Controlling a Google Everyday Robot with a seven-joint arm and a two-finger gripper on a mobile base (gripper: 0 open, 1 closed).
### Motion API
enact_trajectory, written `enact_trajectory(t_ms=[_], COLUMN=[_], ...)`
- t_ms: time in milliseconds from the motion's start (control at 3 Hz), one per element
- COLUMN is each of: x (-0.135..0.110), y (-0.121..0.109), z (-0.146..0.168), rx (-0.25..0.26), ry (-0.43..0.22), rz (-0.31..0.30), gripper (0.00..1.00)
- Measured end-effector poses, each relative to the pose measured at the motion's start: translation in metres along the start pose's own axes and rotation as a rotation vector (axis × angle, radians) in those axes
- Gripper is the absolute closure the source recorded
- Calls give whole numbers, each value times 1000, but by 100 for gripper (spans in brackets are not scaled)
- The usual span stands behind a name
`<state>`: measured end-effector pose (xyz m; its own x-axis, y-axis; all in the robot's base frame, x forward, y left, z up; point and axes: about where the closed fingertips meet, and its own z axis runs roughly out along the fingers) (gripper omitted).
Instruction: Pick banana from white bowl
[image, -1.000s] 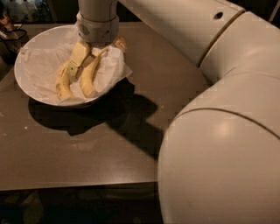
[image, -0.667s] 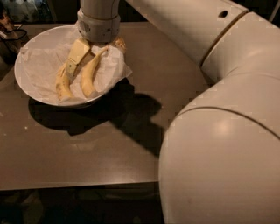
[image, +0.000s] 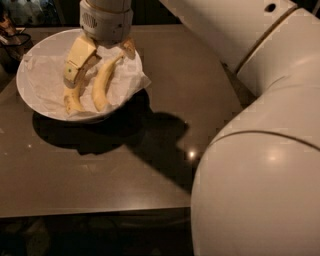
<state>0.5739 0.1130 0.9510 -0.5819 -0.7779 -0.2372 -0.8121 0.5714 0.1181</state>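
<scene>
The white bowl (image: 35, 82), lined with crumpled white paper, stands at the far left of the dark table. A yellow banana (image: 102, 82) lies in it, running from upper right to lower left. My gripper (image: 100, 65) reaches down into the bowl from above. Its cream left finger (image: 77, 60) lies along the banana's left side, with its end over the middle of the bowl. A short brownish right finger (image: 129, 47) shows by the banana's upper end. The fingers stand apart with the banana between them. The banana rests on the paper.
My large white arm (image: 260, 150) fills the right side and hides that part of the table (image: 100, 170). A dark object (image: 12, 42) stands at the far left edge behind the bowl. The table's front edge runs along the bottom.
Almost nothing: the gripper has shifted very slightly over the bowl. The banana and the bowl stay where they were.
</scene>
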Motion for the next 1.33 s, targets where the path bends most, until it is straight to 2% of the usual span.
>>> enact_trajectory(t_ms=[333,667,1000,1333], x=[-8,-18,-25,-34], y=[7,5,-2,-5], z=[-4,1,10,23], rx=[6,22,55,81], ry=[-8,-4,19,44], rz=[-24,2,42,74], gripper=[13,22,25,23])
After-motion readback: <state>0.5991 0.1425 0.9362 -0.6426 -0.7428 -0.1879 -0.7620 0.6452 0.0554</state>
